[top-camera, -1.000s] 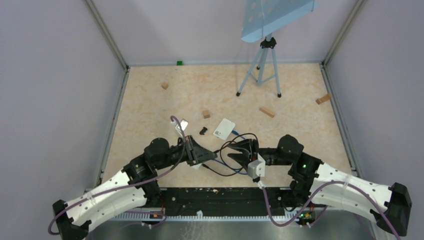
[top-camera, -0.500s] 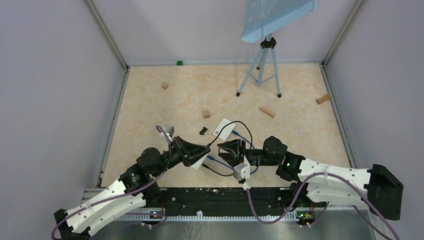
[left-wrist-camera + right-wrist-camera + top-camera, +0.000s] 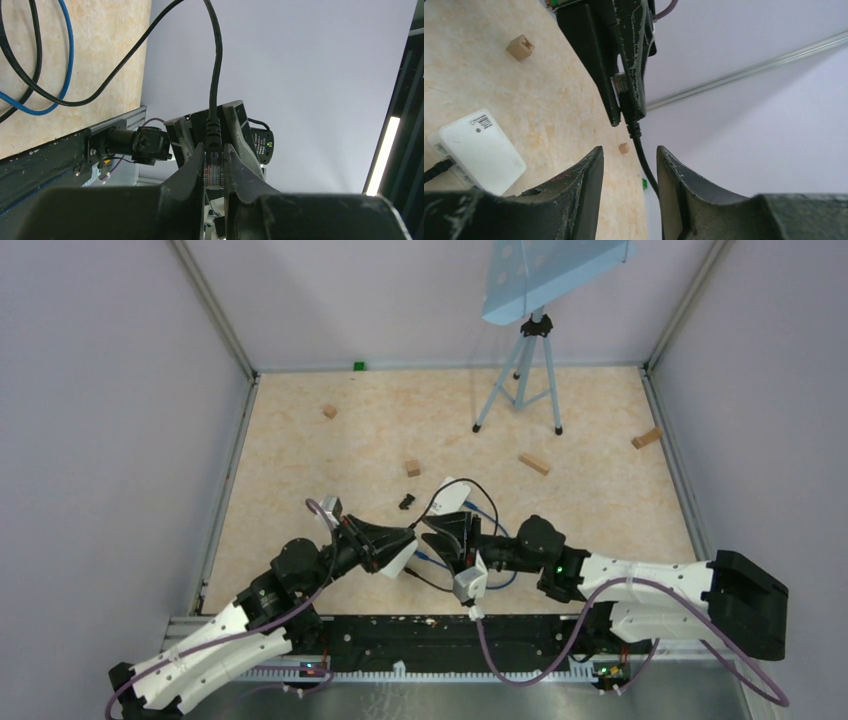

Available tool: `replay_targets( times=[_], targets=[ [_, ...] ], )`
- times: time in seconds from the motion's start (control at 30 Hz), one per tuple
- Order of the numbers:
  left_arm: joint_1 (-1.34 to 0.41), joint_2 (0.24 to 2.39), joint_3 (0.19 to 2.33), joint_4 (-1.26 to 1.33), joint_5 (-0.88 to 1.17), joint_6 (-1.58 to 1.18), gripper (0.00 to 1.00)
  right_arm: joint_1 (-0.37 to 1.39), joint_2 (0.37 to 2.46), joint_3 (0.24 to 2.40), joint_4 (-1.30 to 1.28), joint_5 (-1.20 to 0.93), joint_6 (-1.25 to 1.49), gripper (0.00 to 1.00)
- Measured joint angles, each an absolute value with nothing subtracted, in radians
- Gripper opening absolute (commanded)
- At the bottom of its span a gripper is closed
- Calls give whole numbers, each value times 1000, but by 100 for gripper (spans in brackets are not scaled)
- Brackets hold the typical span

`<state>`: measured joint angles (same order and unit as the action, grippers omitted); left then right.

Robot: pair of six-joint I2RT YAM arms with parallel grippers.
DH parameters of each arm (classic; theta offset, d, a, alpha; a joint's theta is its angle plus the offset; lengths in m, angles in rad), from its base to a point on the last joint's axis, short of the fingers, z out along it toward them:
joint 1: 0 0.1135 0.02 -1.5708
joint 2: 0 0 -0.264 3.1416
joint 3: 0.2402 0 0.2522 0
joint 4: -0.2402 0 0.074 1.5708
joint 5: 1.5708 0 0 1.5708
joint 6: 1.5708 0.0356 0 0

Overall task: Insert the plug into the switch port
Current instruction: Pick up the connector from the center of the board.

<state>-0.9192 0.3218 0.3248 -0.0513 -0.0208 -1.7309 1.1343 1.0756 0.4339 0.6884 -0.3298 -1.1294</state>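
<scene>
A clear plug [image 3: 214, 169] with a black boot sits pinched between the fingers of my left gripper [image 3: 214, 152], which is shut on it. Its black cable [image 3: 216, 60] rises from the boot and loops away. The right wrist view shows the same plug [image 3: 620, 83] in the left gripper's dark fingers [image 3: 631, 55], just ahead of my open right gripper [image 3: 629, 151]; the cable [image 3: 644, 162] hangs through the gap untouched. The white switch [image 3: 476, 150] lies flat on the floor to the left. From above, the two grippers [image 3: 410, 538] [image 3: 441, 532] meet tip to tip just in front of the switch [image 3: 450, 494].
Blue cable [image 3: 484, 512] and black cable loops lie by the switch. Wooden blocks [image 3: 413, 468] [image 3: 533, 463] [image 3: 330, 411] are scattered on the floor, and a small black piece [image 3: 406, 502] lies near the switch. A tripod [image 3: 520, 370] stands at the back. Walls close in both sides.
The right arm has reached leftward until its gripper meets the left one. The left gripper has shifted slightly back and left with the plug; the cable now arcs over the switch.
</scene>
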Motion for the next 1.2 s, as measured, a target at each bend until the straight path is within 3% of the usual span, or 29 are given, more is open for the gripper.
replay_targets(
  times=[0.23, 0.33, 0.5, 0.6, 0.63, 0.7, 0.83, 0.9, 1.2],
  targets=[
    [-919, 316, 322, -64, -21, -1731, 0, 1137, 1134, 464, 743, -307, -1142, 42],
    [-919, 316, 321, -64, -21, -1731, 0, 1137, 1163, 486, 749, -310, -1142, 37],
    [-919, 315, 315, -53, -22, -1732, 0, 1137, 1195, 516, 739, -321, -1142, 24],
    [-919, 316, 306, -33, -25, -1734, 0, 1137, 1211, 527, 724, -326, -1142, 0],
    [-919, 316, 304, -29, -25, -1734, 0, 1137, 1214, 527, 720, -327, -1145, 0],
    [-919, 316, 297, -27, -27, -1733, 25, 1137, 1215, 529, 705, -325, -1141, 0],
    [-919, 315, 286, -1, -51, -1672, 94, 1137, 1207, 546, 638, -318, -1120, 0],
    [-919, 300, 299, -11, -83, -1599, 98, 1138, 1184, 547, 597, -307, -1092, 0],
    [-919, 228, 599, -148, -285, -991, 98, 1139, 950, 546, 449, -187, -840, 0]
  ],
)
